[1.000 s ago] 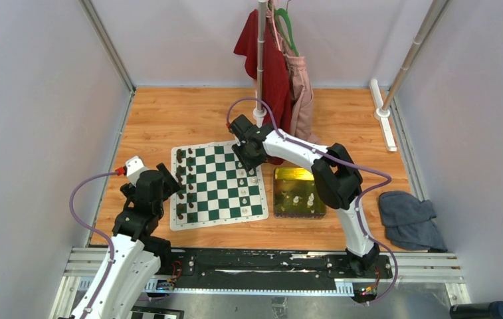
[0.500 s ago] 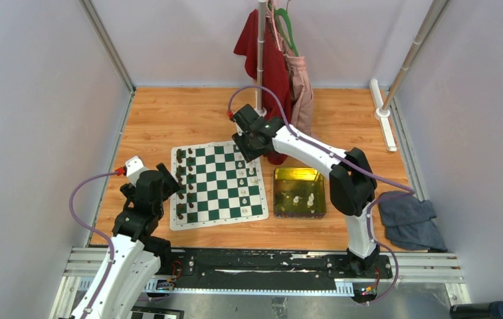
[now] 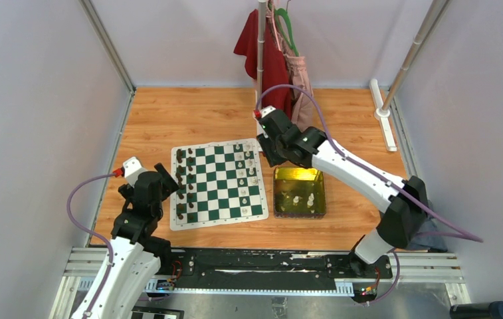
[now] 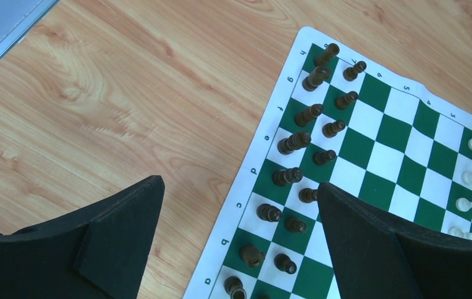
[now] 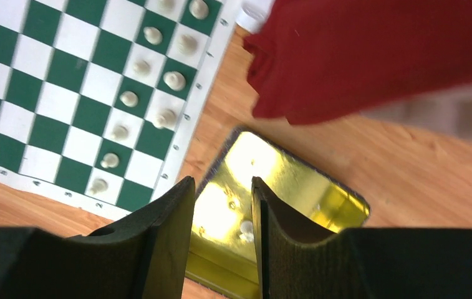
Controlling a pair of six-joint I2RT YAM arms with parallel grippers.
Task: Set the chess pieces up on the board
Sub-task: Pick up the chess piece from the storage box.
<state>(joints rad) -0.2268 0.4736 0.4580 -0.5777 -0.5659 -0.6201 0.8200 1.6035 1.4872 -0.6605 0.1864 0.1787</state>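
The green and white board [image 3: 216, 193] lies left of centre on the wooden table. Cream-white chess pieces [image 3: 245, 174] stand in its two right-hand columns, also seen in the right wrist view [image 5: 174, 80]. Dark chessmen [image 3: 181, 186] fill the two left-hand columns. More white pieces [image 3: 309, 198] lie in the yellow-green tray [image 3: 277, 193] to the right of the board. My right gripper [image 3: 267, 157] hangs open and empty over the tray's far left corner [image 5: 222, 187], with one white piece [image 5: 244, 229] below it. My left gripper [image 3: 167, 181] stands wide open above the board's left edge [image 4: 239, 193], holding nothing.
Red and pink garments [image 3: 276, 63] hang from a pole just behind the board and tray, and the red cloth [image 5: 370, 56] is close to my right wrist. A grey cloth [image 3: 428, 229] lies at the right. A slanted pole's base [image 3: 383, 113] stands far right.
My right arm has swung right, from above the board's far right corner to the tray's far left corner, jaws still open. The left arm has barely moved.
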